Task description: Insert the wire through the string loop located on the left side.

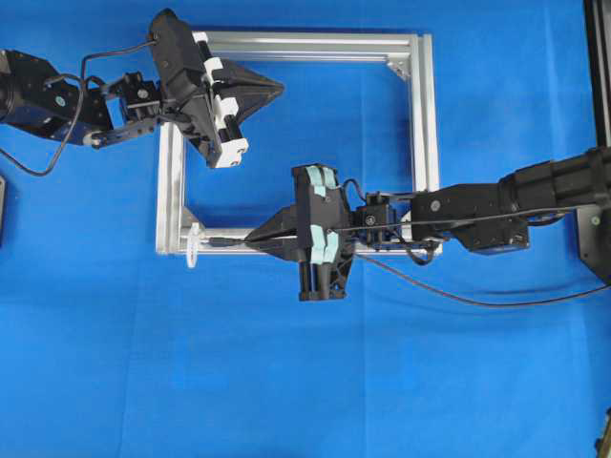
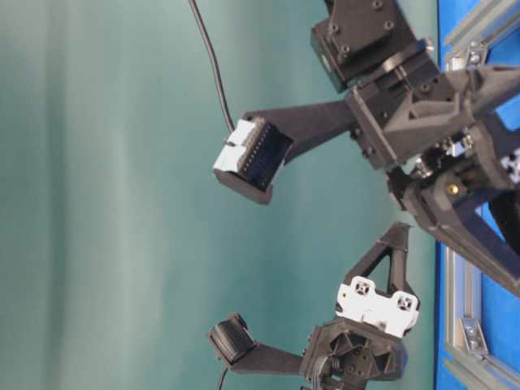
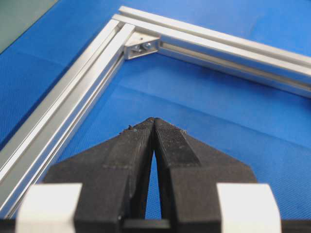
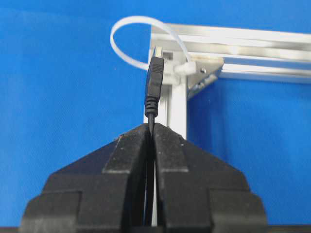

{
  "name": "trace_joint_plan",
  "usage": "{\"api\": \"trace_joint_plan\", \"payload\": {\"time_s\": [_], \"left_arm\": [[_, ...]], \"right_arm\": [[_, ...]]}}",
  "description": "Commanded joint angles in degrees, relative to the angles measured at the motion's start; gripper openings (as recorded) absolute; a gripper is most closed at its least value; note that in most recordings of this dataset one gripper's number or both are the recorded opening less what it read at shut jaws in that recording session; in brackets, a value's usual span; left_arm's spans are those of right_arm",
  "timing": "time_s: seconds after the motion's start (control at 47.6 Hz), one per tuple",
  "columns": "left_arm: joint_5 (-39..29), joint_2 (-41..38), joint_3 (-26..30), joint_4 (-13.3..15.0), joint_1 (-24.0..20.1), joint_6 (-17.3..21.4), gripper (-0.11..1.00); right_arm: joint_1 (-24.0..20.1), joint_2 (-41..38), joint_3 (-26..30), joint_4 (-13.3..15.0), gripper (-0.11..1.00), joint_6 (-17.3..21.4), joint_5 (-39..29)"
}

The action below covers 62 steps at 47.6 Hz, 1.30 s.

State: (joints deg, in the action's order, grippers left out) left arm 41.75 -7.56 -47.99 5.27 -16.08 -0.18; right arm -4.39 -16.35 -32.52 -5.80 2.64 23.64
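Note:
My right gripper is shut on the wire just behind its slim black plug. The plug points left along the frame's front bar. Its silvery tip sits close to the white string loop at the frame's front left corner. Whether the tip has entered the loop I cannot tell. The rest of the wire trails off to the right over the cloth. My left gripper is shut on nothing. It hovers inside the frame near the back bar.
The silver aluminium frame lies flat on the blue cloth. A corner bracket sits right beside the loop. Black equipment stands at the right edge.

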Motion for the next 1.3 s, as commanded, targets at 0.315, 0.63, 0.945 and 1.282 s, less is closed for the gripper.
{"api": "trace_joint_plan", "payload": {"time_s": [0.315,0.63,0.945,1.282], "left_arm": [[0.35,2.29,-0.09,-0.35,0.18,0.18,0.0],[0.35,2.55,-0.18,-0.35,0.18,0.26,0.0],[0.35,2.64,-0.18,-0.35,0.18,0.26,0.0],[0.26,2.9,-0.62,-0.35,0.53,-0.09,0.0]], "right_arm": [[-0.09,-3.78,7.47,-0.09,-0.04,0.09,0.09],[0.09,-6.5,11.69,-0.09,-0.04,0.09,0.09],[0.18,-7.29,12.74,-0.09,-0.04,0.09,0.18],[0.18,-7.38,12.66,-0.09,-0.04,0.09,0.18]]}}
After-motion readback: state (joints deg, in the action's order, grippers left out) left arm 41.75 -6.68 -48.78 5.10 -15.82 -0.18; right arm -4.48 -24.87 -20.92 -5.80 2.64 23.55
